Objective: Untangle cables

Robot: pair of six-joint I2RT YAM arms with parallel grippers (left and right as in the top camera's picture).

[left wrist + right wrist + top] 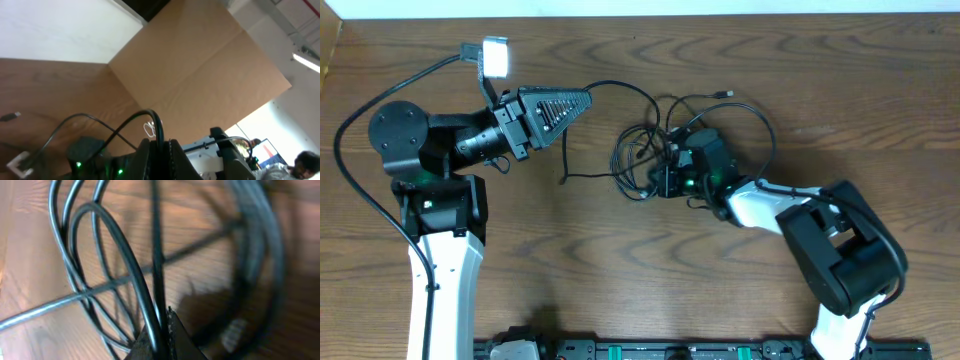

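If we start with the table [620, 270]: plain brown wood, and the whole mess sits around its middle, a bit toward the far edge.
Left gripper [585, 95]: off to the left of the knot, tips pinched together on one black strand that runs back into the pile.
Right gripper [662, 180]: right down in the tangle, also closed on a black cord. Its wrist view shows loops fanned out just past the tips.
Cables [642, 148]: thin black cords looped over each other between the two grippers. One tail trails left.
Plug end [724, 93]: tiny, lying free on the wood on the far side of the knot.
Handling: I'd guess super light and floppy with a smooth jacket, so a strand can slip through a pinch and loops collapse when dragged.
Where to grab: my take is a single strand just outside the knot, or near a plug. Yanking the wad itself probably just cinches it.
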